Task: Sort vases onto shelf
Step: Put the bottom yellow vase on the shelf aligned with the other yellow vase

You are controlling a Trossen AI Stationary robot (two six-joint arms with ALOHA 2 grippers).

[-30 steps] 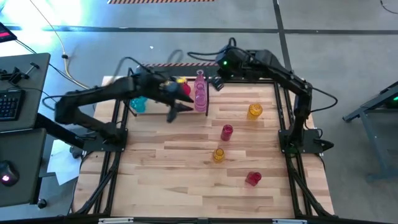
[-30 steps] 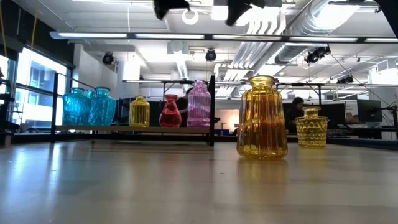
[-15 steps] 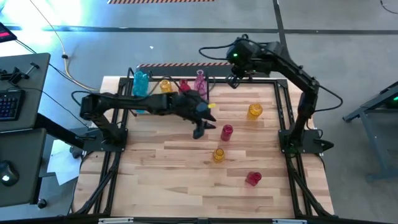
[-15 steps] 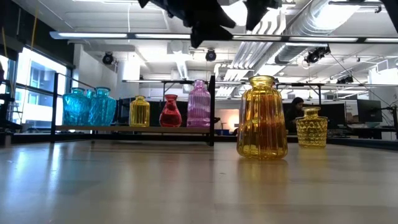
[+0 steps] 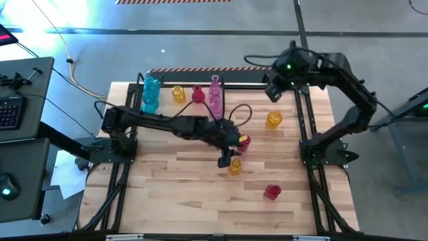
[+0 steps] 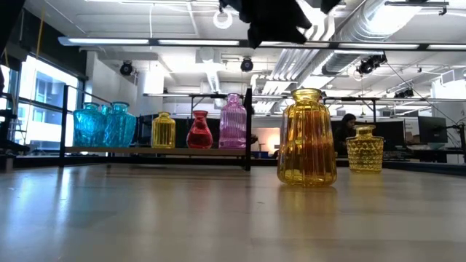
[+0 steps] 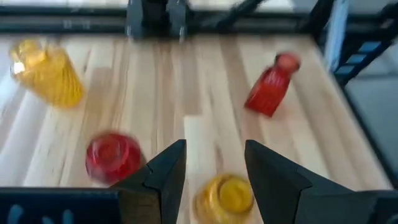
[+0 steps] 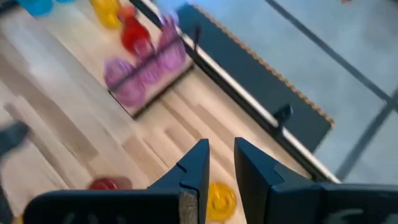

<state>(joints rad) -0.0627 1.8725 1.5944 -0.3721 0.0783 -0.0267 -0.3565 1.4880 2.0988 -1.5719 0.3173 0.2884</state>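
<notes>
Wooden butcher-block table (image 5: 167, 194) seen from above, with both dark arms reaching over it. At the far edge stands the shelf (image 5: 182, 71), a low rack of thin black rods on a light plank. On the shelf, in order along its length: cyan vases (image 5: 150, 90), a yellow vase (image 5: 178, 93), a red vase (image 5: 198, 94) and several pink vases one behind another. The low view shows the same row standing upright on the plank: cyan vases (image 6: 105, 124), yellow vase (image 6: 163, 131), red vase (image 6: 199, 130), front pink vase (image 6: 233, 122).

Four vases stand loose on the table, well apart from the shelf: an amber faceted vase (image 5: 273, 119) near the right side, a red round vase (image 5: 243, 142) at the middle, a small yellow vase (image 5: 235, 167) just in front of it, and a red narrow vase (image 5: 271, 192) nearest the front edge.

Left gripper (image 5: 227, 161) hangs above the middle of the table, just beside the small yellow vase; in the left wrist view its fingers (image 7: 165, 171) stand apart, empty, with the small yellow vase (image 7: 225, 194) below the gap between them.

Right gripper (image 5: 273, 90) is raised over the far right corner of the table, holding nothing; in its wrist view the fingers (image 8: 194, 167) stand a narrow gap apart.
</notes>
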